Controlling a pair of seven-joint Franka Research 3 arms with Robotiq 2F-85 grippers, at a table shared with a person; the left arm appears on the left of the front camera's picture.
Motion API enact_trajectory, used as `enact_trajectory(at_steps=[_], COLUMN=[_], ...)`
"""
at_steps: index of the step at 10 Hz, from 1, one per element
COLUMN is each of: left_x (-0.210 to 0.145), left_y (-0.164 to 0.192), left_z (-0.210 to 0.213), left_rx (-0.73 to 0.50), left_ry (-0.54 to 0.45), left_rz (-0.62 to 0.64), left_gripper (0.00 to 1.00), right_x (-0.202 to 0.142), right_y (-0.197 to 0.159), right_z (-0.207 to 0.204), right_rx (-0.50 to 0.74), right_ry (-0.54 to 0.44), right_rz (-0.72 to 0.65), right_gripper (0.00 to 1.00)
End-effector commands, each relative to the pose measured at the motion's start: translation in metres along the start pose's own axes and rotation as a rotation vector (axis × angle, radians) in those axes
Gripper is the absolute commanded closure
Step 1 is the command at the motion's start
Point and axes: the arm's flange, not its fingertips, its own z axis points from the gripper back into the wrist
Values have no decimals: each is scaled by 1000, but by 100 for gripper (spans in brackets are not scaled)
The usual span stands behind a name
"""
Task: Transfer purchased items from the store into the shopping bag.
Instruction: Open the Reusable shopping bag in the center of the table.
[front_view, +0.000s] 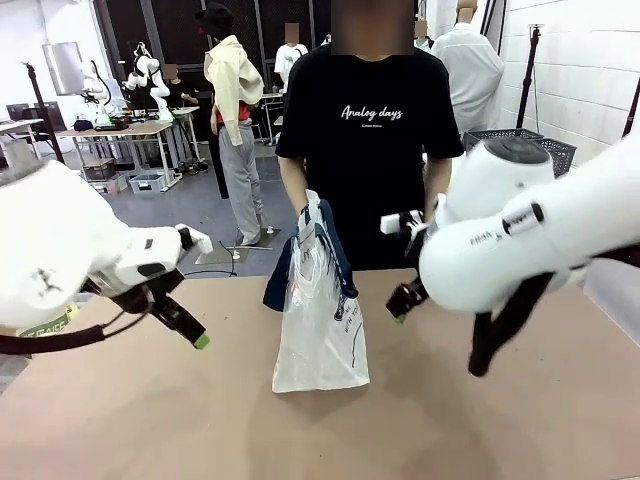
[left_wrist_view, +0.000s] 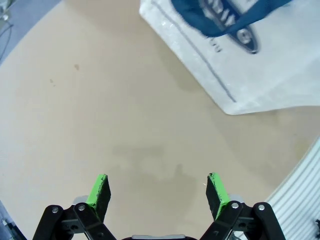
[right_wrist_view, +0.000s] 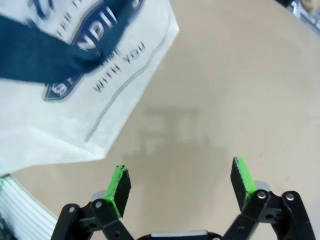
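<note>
The shopping bag (front_view: 320, 335) stands upright near the middle of the tabletop (front_view: 200, 425), a little toward the far edge. Its bottom is on or just at the surface, and its long axis runs straight up. It stands by itself, its navy handles drooping over its sides, and the mouth is high and narrow rather than spread.

The left gripper (left_wrist_view: 158, 186) hangs over bare tabletop with its green pads wide apart and nothing between them. From it the bag lies ahead and inward, toward the table's centre. The right gripper (right_wrist_view: 180, 172) is likewise spread and empty, with the bag ahead and inward on its other side.

So the bag sits between the two arms, apart from both. From the front view I'd judge the right gripper slightly the nearer. Either arm would have to come in high, above the bag's mouth, rather than from the side.
</note>
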Motion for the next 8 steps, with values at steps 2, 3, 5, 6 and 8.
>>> enact_trajectory(at_steps=[2, 3, 5, 6, 8], left_x=[15, 29, 56, 74, 102], left_y=[-4, -9, -19, -23, -28], left_z=[75, 96, 136, 150, 156], left_rx=[-60, -65, -115, -119, -70], left_ry=[-123, -186, -236, -247, -193], left_rz=[13, 55, 94, 154, 111], left_gripper=[0, 0, 0, 0, 0], right_x=[76, 108, 168, 193, 222], right_y=[10, 11, 15, 14, 4], right_z=[9, 12, 18, 22, 28], right_rx=[-49, -73, -105, -129, -148], right_ry=[-6, -21, -35, -42, 10], right_rz=[-25, -27, -48, -64, -38], right_gripper=[0, 0, 0, 0, 0])
